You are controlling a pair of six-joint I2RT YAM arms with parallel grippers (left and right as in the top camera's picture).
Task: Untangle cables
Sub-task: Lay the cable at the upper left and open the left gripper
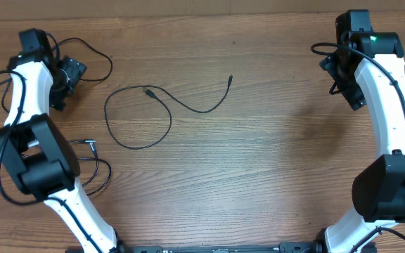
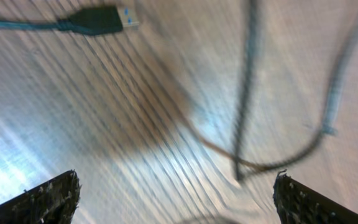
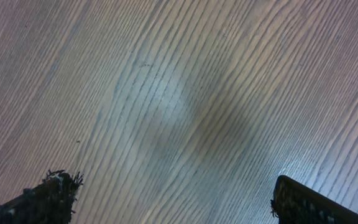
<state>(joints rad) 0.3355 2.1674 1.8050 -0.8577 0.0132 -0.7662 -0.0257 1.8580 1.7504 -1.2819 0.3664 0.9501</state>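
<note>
Wooden table [image 1: 273, 140], both my jaws spread wide, nothing gripped.

My left gripper [image 1: 72, 74] hangs at the far left corner. One cable [image 2: 246, 93] runs blurred over the wood just ahead of its open fingers, with a plug [image 2: 101, 20] farther off. A looped cable [image 1: 146, 116] lies mid-table, well apart from both jaws. A silver-tipped cable [image 1: 90, 145] sits beside my left arm. My right gripper [image 1: 339, 70] hovers open over bare wood, far right.
</note>
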